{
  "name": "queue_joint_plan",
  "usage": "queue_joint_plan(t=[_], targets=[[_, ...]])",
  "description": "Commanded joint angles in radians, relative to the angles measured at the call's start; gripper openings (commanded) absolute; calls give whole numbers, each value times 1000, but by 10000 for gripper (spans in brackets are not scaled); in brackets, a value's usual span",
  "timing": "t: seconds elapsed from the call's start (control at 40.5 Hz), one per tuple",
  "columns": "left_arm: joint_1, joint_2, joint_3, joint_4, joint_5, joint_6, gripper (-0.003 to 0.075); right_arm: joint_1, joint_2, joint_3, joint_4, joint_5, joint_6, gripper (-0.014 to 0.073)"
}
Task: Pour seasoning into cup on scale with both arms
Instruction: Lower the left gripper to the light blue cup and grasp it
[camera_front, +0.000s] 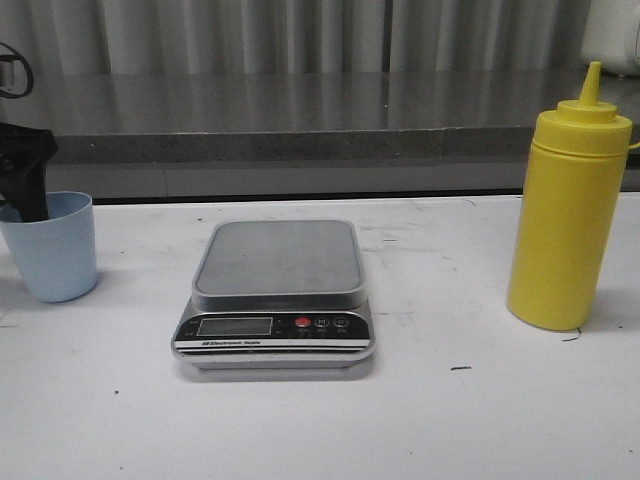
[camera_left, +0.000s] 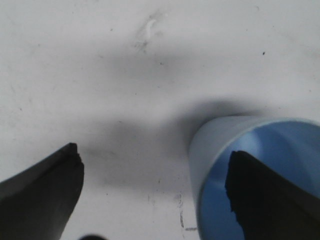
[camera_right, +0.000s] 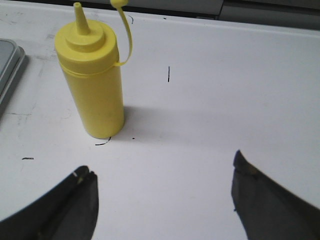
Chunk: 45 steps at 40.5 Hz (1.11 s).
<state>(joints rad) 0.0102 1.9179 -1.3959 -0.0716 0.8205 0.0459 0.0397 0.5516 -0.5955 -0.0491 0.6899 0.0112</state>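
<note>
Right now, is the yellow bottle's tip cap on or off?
Off. In the right wrist view the seasoning bottle stands upright with its nozzle bare, and the small tethered cap hangs clear beside it on its strap.

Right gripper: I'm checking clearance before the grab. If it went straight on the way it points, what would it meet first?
Probably bare table. The right gripper is open, and the bottle stands off to one side of its line, not between the fingers. Depth is hard to judge from the wrist view.
</note>
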Motion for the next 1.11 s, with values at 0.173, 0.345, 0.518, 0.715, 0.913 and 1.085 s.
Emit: queue_joint_plan(t=[0.173,0.345,0.518,0.715,0.913,1.085], targets=[[1,-29,-37,-9,-17,-6,454,-6,8,-34,-14,-62,-11,570],[1,-29,-37,-11,-4,-6,266,-6,8,-34,-14,-62,-11,570],[1,-29,-37,-11,0,-6,145,-6,8,-34,-14,-62,-11,570],[1,-29,-37,-18,3,-6,52,-6,8,-34,-14,-62,-11,570],[-1,-29,-44,-20,22,-6,-20,-6,8,-34,-14,-62,-11,570],[-3,-29,-104,-35,92,-6,-20,-6,8,-34,-14,-62,-11,570]])
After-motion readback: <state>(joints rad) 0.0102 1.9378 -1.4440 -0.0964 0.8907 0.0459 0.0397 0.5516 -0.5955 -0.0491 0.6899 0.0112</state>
